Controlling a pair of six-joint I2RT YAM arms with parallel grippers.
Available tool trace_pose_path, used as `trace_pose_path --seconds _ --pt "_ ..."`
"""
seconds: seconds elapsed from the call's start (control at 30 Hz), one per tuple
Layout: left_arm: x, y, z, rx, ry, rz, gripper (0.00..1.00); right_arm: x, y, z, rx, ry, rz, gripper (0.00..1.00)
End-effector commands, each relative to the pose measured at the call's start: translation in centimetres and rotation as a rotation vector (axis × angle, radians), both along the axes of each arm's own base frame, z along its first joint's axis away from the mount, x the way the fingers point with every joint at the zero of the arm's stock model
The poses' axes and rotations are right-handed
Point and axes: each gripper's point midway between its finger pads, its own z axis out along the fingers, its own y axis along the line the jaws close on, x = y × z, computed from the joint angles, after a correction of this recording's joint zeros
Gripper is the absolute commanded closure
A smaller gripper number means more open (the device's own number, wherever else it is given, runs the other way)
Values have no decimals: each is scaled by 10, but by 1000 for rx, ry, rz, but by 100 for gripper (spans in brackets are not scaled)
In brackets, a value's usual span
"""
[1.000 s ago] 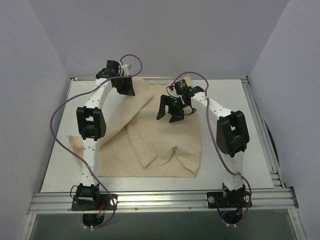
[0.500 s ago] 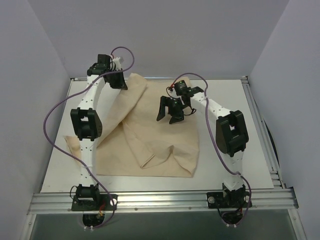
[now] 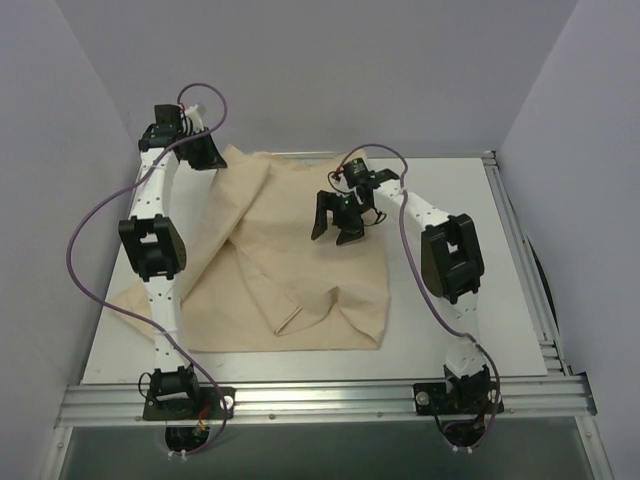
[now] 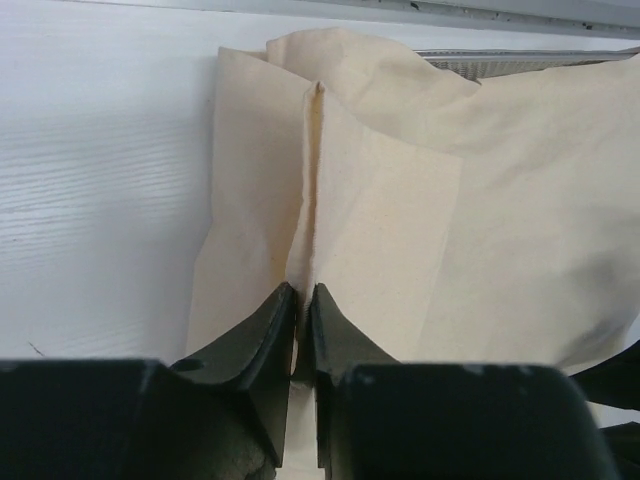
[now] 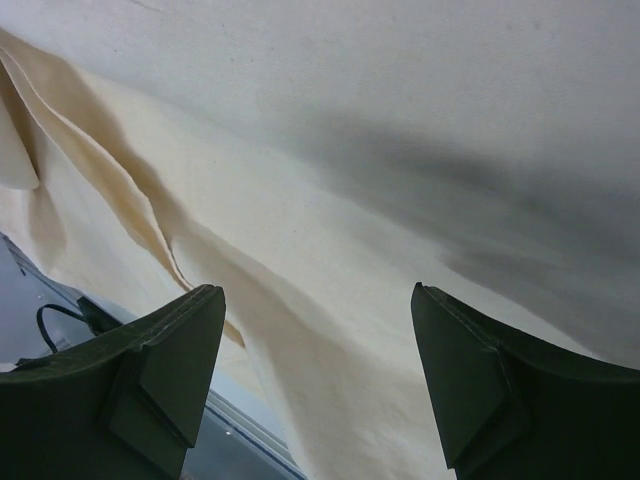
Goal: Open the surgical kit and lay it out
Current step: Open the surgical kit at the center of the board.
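Unwrapping is in hand: the left fingers clench a pinched fold of the beige cloth wrap at the far-left corner of the bench, the right fingers hang released above its middle, and next that flap likely needs drawing outward, flat.

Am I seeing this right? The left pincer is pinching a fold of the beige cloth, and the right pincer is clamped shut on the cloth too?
Not quite. The left pincer does pinch a fold of the beige cloth, but the right pincer is not clamped shut on it. It is wide open with nothing gripped, as the right wrist view shows.
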Motion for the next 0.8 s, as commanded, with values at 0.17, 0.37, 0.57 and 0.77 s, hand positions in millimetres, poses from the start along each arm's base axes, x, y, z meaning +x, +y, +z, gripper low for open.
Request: trace_pose_path --seconds 0.17,0.37,0.57,0.77 --pt "5 12 44 86 -119 47 98 -13 66 12 6 -86 254 25" --pt "7 67 62 173 -140 173 98 -21 118 20 145 -149 374 25" --pt "5 139 77 219 -165 327 95 -28 142 9 152 -177 434 22" --pt "-12 215 54 134 -48 564 55 -39 159 -11 137 -153 447 22"
